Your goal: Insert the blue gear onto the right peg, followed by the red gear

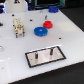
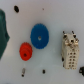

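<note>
The blue gear [image 1: 40,31] lies flat on the white table, and the wrist view looks down on this blue gear [image 2: 39,36] from high above. The smaller red gear [image 1: 47,24] sits just behind it toward the exterior view's right; in the wrist view the red gear [image 2: 25,50] lies close beside the blue one. Nearer the front is the grey, black-bordered plate [image 1: 56,55] with two thin dark pins. The right peg [image 1: 51,50] stands bare. The plate is outside the wrist view. No gripper fingers show in either view.
A white blocky part [image 1: 19,27] stands on the table to the exterior view's left of the gears, also seen as the white part [image 2: 70,52] in the wrist view. A teal object [image 2: 4,30] sits at the wrist view's edge. Small dark spots [image 2: 16,8] dot the table.
</note>
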